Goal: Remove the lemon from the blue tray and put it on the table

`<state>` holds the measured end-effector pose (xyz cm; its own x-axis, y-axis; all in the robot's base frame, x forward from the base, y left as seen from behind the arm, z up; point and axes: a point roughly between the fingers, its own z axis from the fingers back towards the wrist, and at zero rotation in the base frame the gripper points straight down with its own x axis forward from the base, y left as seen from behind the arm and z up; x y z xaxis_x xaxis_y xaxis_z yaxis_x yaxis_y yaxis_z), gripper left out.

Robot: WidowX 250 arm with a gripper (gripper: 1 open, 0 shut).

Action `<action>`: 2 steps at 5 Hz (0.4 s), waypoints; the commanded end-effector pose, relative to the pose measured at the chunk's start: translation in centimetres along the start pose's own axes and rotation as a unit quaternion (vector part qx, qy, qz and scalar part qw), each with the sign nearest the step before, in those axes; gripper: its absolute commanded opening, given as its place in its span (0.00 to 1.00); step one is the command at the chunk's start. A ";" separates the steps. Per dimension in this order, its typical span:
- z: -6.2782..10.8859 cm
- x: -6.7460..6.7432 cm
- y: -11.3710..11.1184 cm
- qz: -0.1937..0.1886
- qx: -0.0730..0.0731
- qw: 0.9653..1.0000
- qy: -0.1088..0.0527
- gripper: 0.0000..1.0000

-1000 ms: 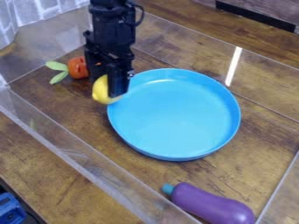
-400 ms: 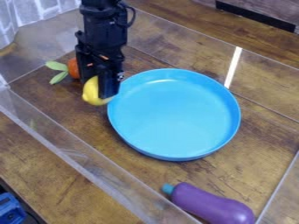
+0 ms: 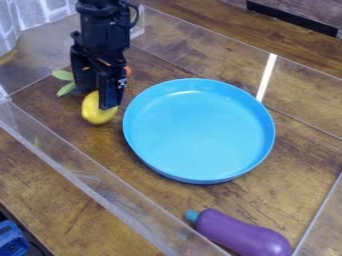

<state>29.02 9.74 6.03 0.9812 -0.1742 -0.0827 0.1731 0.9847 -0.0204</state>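
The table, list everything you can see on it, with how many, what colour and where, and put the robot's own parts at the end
Lemon: one, yellow, on the table just left of the tray, under the gripper.
Blue tray: one, bright blue, round, centre of the table, nothing in it.
Carrot: one, mostly hidden behind the gripper, green leaves showing at far left.
Eggplant: one, purple with a blue-green cap, near the front edge at right.
Table: one, dark brown wood.
Clear walls: transparent, around the table.
Gripper: one, black, pointing down over the lemon.
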 end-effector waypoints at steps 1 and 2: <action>0.9 0.0 0.9 0.009 0.008 1.000 -0.021 1.00; 0.3 0.1 0.8 0.006 0.011 1.000 -0.025 1.00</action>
<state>29.01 10.00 5.55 0.9832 -0.1725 -0.0589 0.1720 0.9850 -0.0135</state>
